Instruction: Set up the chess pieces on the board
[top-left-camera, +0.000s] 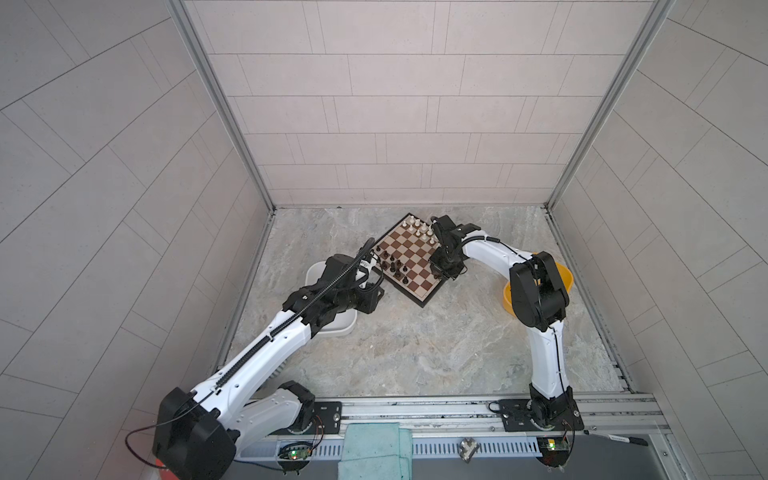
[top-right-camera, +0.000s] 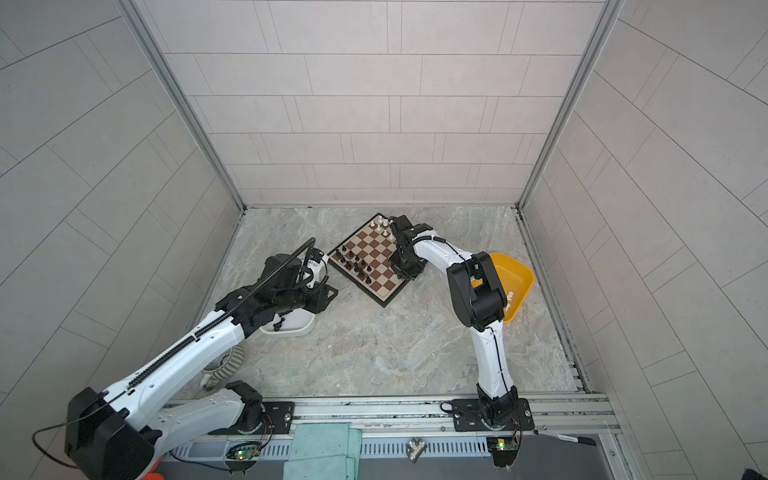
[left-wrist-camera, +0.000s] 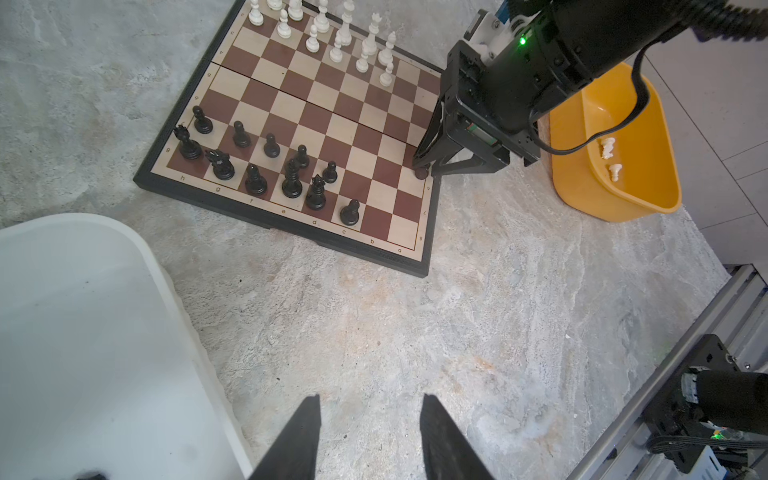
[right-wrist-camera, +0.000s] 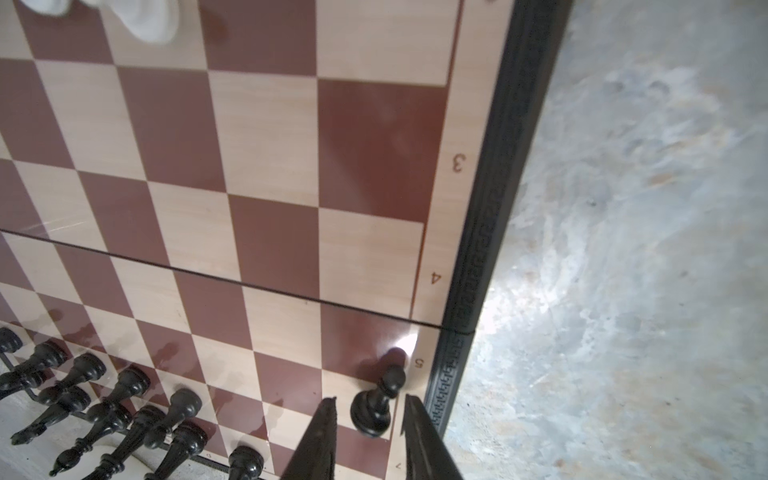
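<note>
Marble counter (top-left-camera: 415, 353): right tool (right-wrist-camera: 370, 398) narrow astride black pawn (right-wrist-camera: 372, 411), board (right-wrist-camera: 266, 137) right edge, ungripped; left tool (left-wrist-camera: 370, 397) parted, empty. Next, likely: pinch, lift.

White tub (left-wrist-camera: 83, 311), yellow tub (left-wrist-camera: 602, 195), teal cloth (top-left-camera: 374, 451), marbled tabletop (top-left-camera: 415, 353)

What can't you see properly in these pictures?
- Inside of the white plastic tub: mostly covered by the left arm in both top views, cut off by the left wrist view's edge.
- White chess pieces in the yellow plastic tub: too small to name in any view.
- Right pincer: under the right arm, too dark to make out in both top views.
</note>
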